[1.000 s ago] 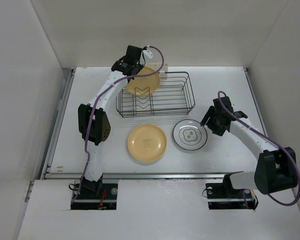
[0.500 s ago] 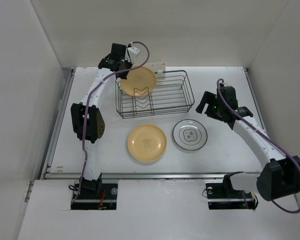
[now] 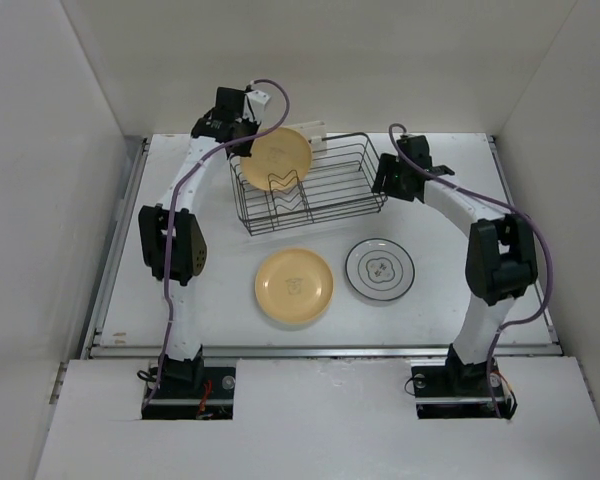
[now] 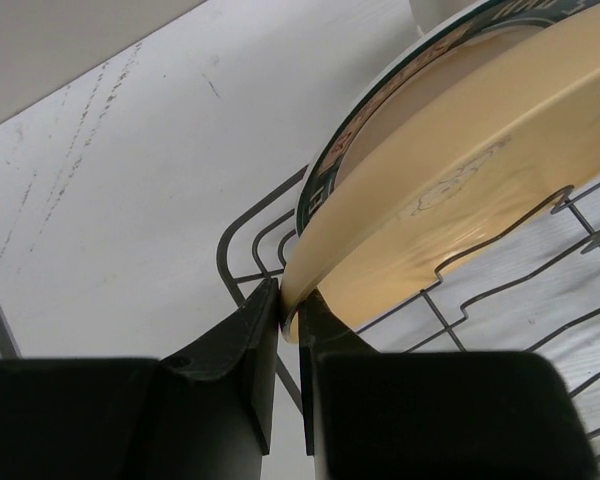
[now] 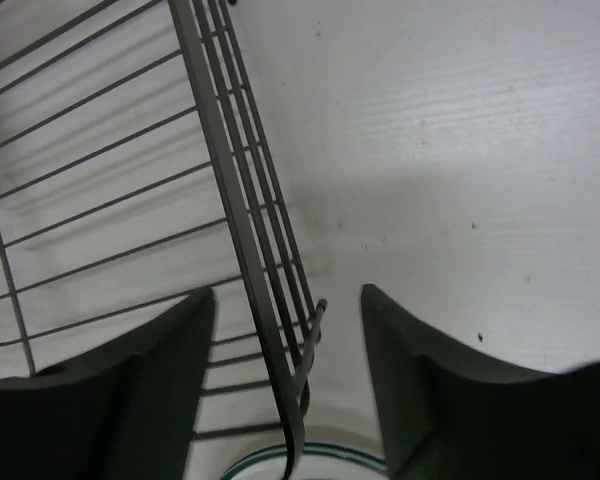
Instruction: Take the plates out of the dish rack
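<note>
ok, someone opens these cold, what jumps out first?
The left gripper, shut on the rim of a yellow plate standing at the left end of the dish rack, with a dark-patterned plate right behind it. Next, the right gripper, open, straddling the rack's right end wall. On the table in front of the rack lie a second yellow plate and a white dark-rimmed plate.

This looks like a robotics lab test cell: a white table (image 3: 130,290) boxed in by plain white panels (image 3: 50,200), with a cabled left arm (image 3: 185,180) and right arm (image 3: 480,215) bolted at its near edge.
</note>
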Robot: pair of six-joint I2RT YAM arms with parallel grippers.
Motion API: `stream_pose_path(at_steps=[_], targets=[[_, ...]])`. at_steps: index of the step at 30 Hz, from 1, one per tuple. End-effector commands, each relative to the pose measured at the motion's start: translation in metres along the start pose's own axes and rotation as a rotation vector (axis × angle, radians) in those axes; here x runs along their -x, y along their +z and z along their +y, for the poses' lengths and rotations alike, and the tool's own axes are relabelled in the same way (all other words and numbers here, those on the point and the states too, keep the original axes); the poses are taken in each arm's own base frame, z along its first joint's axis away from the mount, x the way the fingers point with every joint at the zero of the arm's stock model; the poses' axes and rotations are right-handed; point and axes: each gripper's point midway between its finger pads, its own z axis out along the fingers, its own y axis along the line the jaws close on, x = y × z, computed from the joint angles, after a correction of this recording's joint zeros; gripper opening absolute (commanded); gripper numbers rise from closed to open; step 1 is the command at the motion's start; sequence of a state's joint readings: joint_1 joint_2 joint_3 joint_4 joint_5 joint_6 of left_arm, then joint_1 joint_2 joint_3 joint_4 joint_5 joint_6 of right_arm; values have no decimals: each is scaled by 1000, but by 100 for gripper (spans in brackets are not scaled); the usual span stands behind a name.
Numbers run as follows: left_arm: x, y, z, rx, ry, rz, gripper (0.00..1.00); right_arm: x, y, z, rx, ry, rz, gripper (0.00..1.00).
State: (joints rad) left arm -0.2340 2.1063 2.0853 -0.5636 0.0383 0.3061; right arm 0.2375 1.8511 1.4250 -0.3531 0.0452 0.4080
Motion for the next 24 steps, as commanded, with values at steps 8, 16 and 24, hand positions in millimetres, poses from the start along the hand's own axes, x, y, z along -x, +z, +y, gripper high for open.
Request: stream_pose_path(at_steps=[8,16,24], targets=[[67,-42,-7,81,106,-227,0,15,18,30,-29,-73,-72,0],[50,-26,-15,109,188,-154,24,-18,2,49,-17,-120,-70,0],[43,-11,-14,113,202,-99,15,-27,2,51,-30,-137,-59,0]])
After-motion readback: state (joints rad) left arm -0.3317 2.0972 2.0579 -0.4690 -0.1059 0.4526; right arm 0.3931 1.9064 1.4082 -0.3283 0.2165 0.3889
